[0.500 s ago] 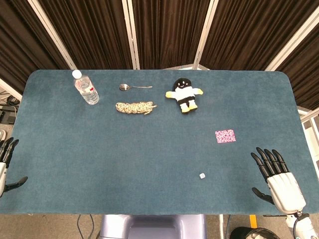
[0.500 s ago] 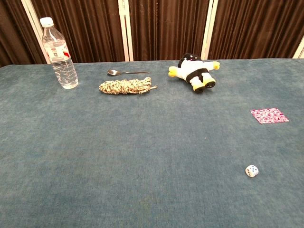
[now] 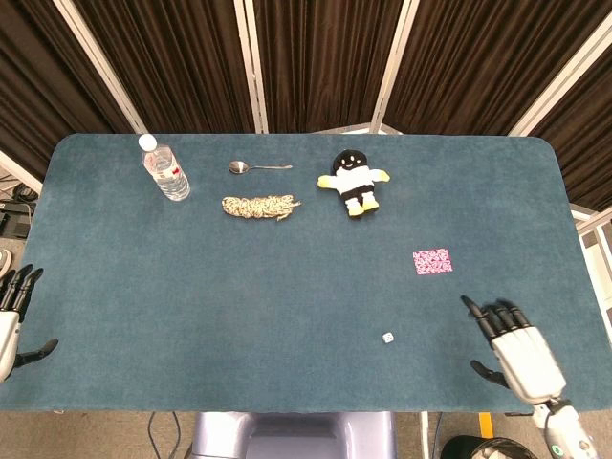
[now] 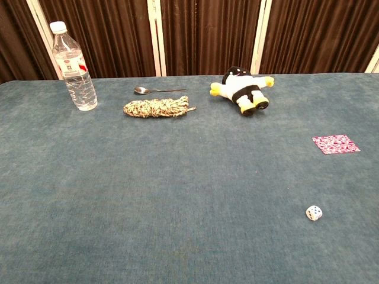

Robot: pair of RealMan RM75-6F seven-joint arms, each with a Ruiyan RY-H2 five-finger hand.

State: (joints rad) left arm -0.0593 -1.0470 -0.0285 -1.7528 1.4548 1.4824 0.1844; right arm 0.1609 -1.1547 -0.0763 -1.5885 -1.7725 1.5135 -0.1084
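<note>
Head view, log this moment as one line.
right hand half open, nearest die | left hand open, at table edge

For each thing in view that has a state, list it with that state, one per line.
right hand: half open, fingers together, over the table's near right corner, holding nothing
left hand: open, at the table's left edge, holding nothing
water bottle: upright, cap on
spoon: lying flat
rope: bundled, lying flat
plush penguin: lying on its back
pink patterned square: flat
die: resting, untouched
</note>
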